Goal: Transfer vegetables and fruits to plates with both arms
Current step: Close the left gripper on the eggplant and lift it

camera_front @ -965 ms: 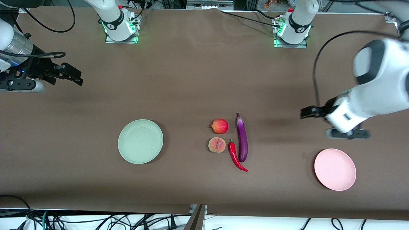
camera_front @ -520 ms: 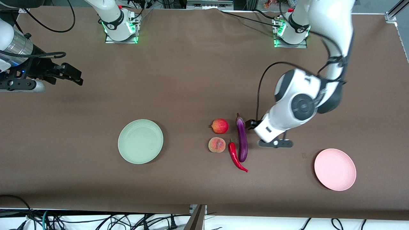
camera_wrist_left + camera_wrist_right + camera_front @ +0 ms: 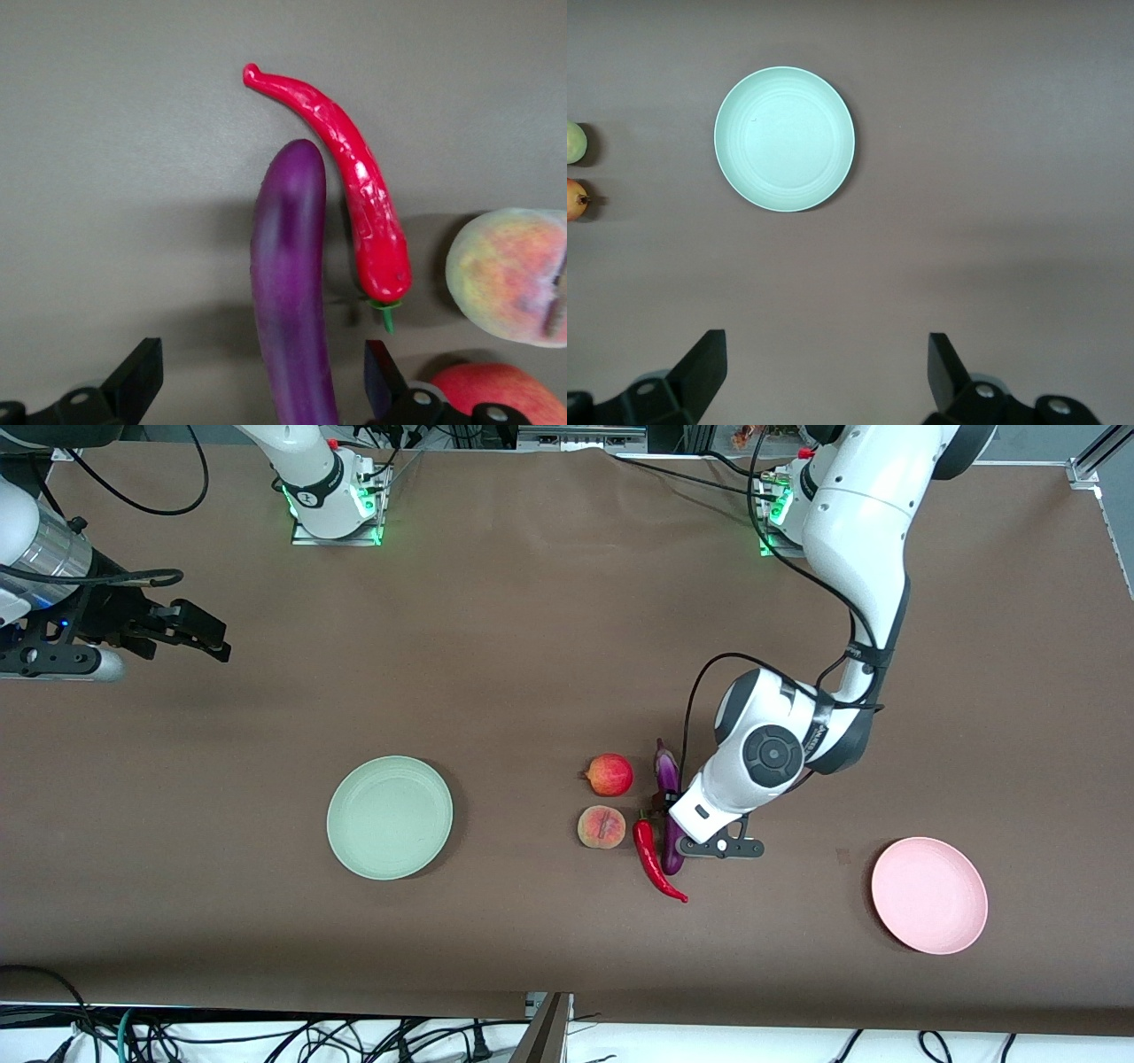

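Four pieces of produce lie untouched in a cluster on the brown surface (image 3: pixel 532 646), and what has changed is that the left arm has swung in from its own end of the surface, past the pale pink plate (image 3: pixel 928 895), to hang right over them. Nearest the front camera is the red chili (image 3: pixel 656 861), its tip pointing toward the camera; just beside it runs the long purple eggplant (image 3: pixel 665 766), with the peach (image 3: pixel 601 826) beside the chili toward the right arm's end and the pomegranate (image 3: pixel 609 774) a little farther off than the peach. The mint green plate (image 3: pixel 390 817) sits empty, well apart toward the right arm's end, and the pink plate is empty too. So nothing is transferred yet; I'd judge this to be the approach for a first pick. The left hand (image 3: pixel 261 390) is over the eggplant, fingers spread as wide as they go, one on each side of it, gripping nothing; the forearm slopes down from a bent elbow. Farthest back, the right arm waits near the surface's edge, its right hand (image 3: pixel 824 376) equally wide open and empty, looking down on the green plate.
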### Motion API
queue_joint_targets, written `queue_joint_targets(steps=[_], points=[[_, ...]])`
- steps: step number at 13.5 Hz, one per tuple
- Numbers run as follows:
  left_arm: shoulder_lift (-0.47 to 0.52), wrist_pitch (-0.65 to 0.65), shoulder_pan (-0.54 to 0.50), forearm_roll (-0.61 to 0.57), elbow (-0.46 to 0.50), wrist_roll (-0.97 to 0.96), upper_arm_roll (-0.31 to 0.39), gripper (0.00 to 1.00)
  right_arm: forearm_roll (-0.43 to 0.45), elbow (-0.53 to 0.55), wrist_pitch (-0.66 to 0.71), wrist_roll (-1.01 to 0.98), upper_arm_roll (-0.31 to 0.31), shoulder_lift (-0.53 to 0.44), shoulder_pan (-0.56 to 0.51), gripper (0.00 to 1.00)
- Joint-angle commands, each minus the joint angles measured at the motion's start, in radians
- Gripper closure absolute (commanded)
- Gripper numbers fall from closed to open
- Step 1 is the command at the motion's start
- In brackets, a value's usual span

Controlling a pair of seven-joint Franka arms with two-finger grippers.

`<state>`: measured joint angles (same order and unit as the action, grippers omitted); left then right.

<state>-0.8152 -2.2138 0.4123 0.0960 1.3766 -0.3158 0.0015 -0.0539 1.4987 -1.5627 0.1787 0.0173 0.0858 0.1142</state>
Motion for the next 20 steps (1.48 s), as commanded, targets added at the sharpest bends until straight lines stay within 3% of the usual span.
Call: queue_joint_targets(steps=[1,7,13,15,20], points=[[-0.035,-0.023,0.022,-0.029,-0.021,0.009,0.012,0.00,0.000,-0.008,0.010,-0.013,0.004,-0.001,-0.002,0.00],[-0.067,-0.081,0.035,-0.025,-0.002,0.000,0.011,0.15,0.000,-0.008,0.010,-0.013,0.004,-0.001,-0.002,0.00],[-0.061,-0.076,0.023,-0.027,-0.004,0.014,0.012,0.82,0.000,-0.008,0.010,-0.013,0.004,-0.001,-0.002,0.00],[-0.047,-0.066,-0.019,-0.021,-0.017,0.081,0.017,0.83,0.000,-0.008,0.010,-0.013,0.003,-0.001,-0.004,0.00],[0.021,0.049,-0.246,-0.012,-0.024,0.421,0.011,0.81,0.000,-0.008,0.010,-0.013,0.003,-0.001,-0.004,0.00]])
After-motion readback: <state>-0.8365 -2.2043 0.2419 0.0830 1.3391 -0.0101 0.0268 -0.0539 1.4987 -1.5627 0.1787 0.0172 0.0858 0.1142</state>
